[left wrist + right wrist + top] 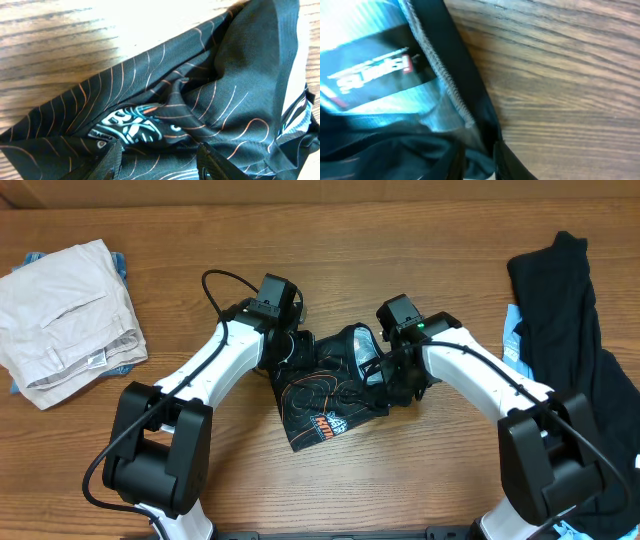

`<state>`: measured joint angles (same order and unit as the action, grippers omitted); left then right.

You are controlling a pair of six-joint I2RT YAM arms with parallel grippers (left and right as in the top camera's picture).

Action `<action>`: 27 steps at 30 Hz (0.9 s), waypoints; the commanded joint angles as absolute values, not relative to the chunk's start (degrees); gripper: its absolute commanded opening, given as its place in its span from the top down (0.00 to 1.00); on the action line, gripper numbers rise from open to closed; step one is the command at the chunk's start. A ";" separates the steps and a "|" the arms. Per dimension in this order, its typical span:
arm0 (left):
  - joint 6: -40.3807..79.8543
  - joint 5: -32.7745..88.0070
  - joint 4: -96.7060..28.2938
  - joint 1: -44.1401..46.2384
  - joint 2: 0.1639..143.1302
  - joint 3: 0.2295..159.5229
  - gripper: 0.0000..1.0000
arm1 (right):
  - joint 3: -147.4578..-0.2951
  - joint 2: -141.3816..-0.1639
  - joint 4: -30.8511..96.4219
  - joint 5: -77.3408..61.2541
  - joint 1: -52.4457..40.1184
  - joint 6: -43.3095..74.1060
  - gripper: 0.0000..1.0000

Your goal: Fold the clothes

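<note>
While one pile of beige trousers (65, 315) lay far left, the left gripper (159, 162) stood with fingers apart over the single jersey (325, 400), which lay crumpled at the centre of the table (300, 220). The right gripper (479, 161) was opening at its hem. The fold seemed barely begun, and the next move called for spreading the cloth flat. One black garment (560, 300) lay far right.

Left pincer (159, 162): fingers cropped at bottom edge, grip unclear. Right pincer (481, 160): same, view blurred; label (375, 70) lettering illegible. Overhead: both tips hidden against jersey (325, 395); logos too small to read. Black garment (565, 310) cut by right edge.
</note>
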<state>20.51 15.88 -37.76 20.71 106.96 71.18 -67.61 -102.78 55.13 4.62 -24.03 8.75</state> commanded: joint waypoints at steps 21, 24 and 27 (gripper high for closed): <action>16.36 16.82 -30.94 19.03 112.92 72.75 0.48 | -64.16 -100.22 58.59 -16.19 -24.14 10.04 0.64; 18.74 18.15 -37.10 16.97 114.41 72.75 0.48 | -64.07 -103.79 58.63 -16.19 -24.14 9.65 0.64; 18.87 19.57 -43.77 14.96 115.26 72.75 0.50 | -64.10 -106.26 57.69 -15.97 -23.92 8.75 0.63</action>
<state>17.06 17.47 -39.51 17.02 113.25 72.86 -64.36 -104.42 58.35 -15.57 -24.03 10.00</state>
